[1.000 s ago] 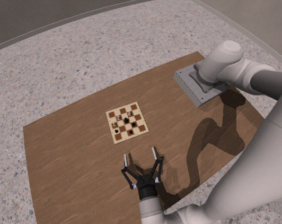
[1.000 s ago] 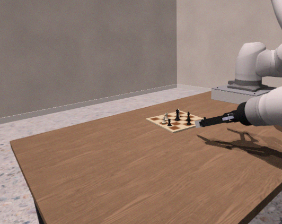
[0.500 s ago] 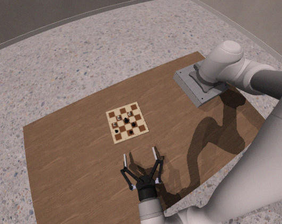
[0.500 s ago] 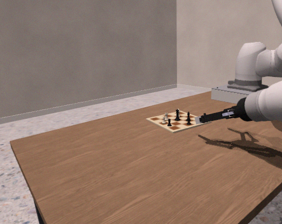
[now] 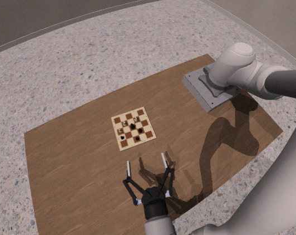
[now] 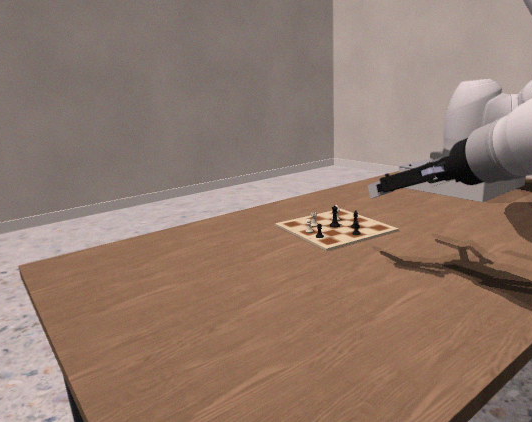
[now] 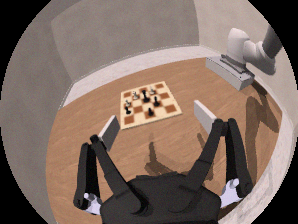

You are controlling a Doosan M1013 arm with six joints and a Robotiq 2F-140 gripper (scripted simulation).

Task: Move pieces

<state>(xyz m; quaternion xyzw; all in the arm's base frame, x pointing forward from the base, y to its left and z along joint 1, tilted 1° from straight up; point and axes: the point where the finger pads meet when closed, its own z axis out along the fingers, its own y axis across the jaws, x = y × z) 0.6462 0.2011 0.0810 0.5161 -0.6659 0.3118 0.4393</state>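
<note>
Gripper (image 5: 146, 165) nearest, raised above the wooden counter (image 5: 75, 172), fingers (image 5: 128, 169) spread wide with nothing between, pointing toward the board. Chessboard (image 5: 124, 143) farther on, well apart from the fingertips, flat on the counter, carrying four black and three pale pieces, all upright. Grey base plate (image 5: 192, 88) at the far counter corner.

Bare test room: plain walls (image 6: 160, 100), terrazzo floor (image 5: 61, 69)
</note>
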